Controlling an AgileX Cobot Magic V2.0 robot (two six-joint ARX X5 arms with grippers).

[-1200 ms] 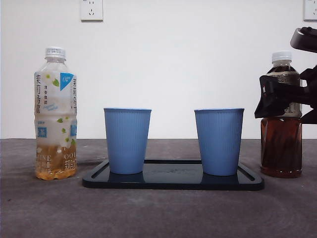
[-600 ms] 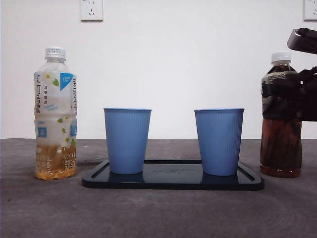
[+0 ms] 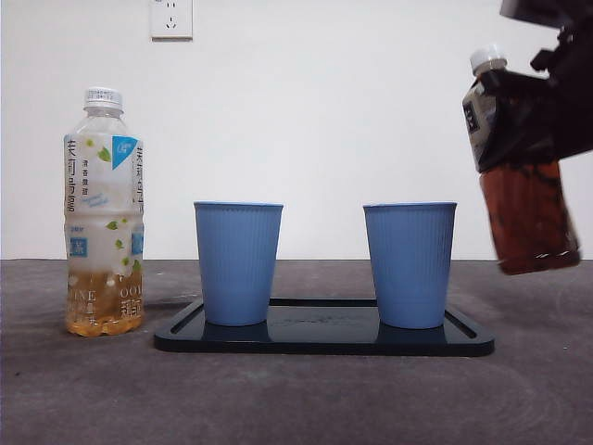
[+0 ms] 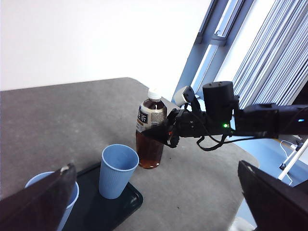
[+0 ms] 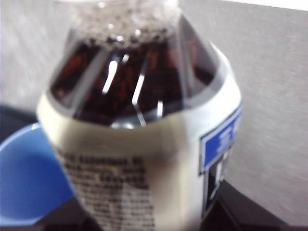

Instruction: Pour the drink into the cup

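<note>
My right tool [image 3: 556,102] clamped round dark tea bottle [image 3: 519,167], lifted off surface [image 3: 296,399], tilted, neck toward nearer blue cup [image 3: 410,264] on black tray [image 3: 324,338]. White cap [image 3: 486,58] on: I judge nothing pours until it's off. Risk: bottle slips in grip, or base clips cup rim, topples it. My left tool [image 4: 159,202] waits, spread wide. Second cup [image 3: 238,262], pale tea bottle [image 3: 104,213] untouched.

R tool [image 3: 542,111] clamped, raised; L idle.
</note>
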